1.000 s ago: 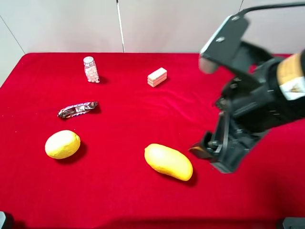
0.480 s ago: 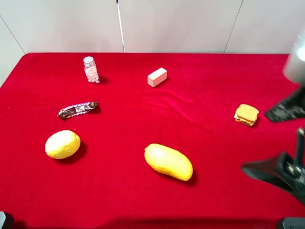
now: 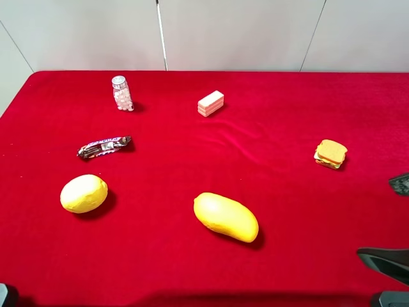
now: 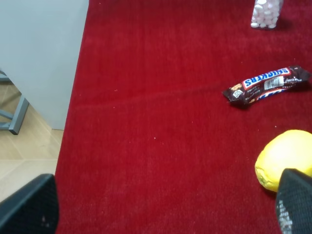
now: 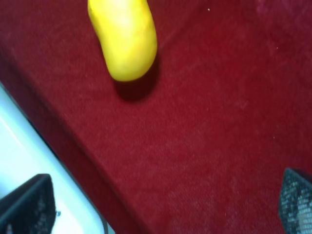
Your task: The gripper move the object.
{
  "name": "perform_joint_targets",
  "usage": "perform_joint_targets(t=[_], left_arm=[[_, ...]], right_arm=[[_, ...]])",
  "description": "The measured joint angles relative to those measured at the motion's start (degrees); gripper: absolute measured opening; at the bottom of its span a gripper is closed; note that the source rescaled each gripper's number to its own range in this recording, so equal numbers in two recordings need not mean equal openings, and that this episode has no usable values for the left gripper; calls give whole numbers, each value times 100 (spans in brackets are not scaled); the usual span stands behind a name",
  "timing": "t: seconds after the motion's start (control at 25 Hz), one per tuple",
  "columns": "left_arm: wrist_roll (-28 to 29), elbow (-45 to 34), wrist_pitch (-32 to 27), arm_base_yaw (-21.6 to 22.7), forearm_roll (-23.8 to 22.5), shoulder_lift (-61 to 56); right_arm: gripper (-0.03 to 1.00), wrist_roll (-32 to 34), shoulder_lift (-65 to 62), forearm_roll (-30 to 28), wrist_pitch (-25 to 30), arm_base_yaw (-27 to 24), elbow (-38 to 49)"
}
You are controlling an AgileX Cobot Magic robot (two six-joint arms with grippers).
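Observation:
The object, an elongated yellow-orange mango (image 3: pixel 225 217), lies on the red cloth in front of the middle, free of any gripper. It also shows in the right wrist view (image 5: pixel 124 36). My right gripper (image 3: pixel 395 224) is at the table's right front edge, well to the right of the mango. It is open and empty (image 5: pixel 161 204), and only the fingertips (image 5: pixel 24 204) show. My left gripper (image 4: pixel 161 209) is open and empty near the table's left edge, beside the rounder lemon (image 4: pixel 285 163).
The lemon (image 3: pixel 84 193) lies front left. A Snickers bar (image 3: pixel 104 146) and a small bottle of pills (image 3: pixel 121 93) are behind it. A pink-white wafer block (image 3: pixel 211 103) sits at the back middle, and a small sandwich (image 3: pixel 330 154) at the right.
My right arm has pulled back from beside the mango to the right front edge, uncovering the sandwich. The mango and the other items have not moved.

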State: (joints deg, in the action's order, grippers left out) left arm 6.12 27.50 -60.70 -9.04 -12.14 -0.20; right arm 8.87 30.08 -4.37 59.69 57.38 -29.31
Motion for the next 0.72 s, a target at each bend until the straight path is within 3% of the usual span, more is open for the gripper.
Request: perform_joint_targets(t=[0.48, 0.72], left_arm=[[0, 0, 0, 0, 0, 0], [0, 0, 0, 0, 0, 0]], right_arm=[[100, 760, -976, -474, -1, 0, 60], [100, 942, -1502, -633, 10, -713, 60]])
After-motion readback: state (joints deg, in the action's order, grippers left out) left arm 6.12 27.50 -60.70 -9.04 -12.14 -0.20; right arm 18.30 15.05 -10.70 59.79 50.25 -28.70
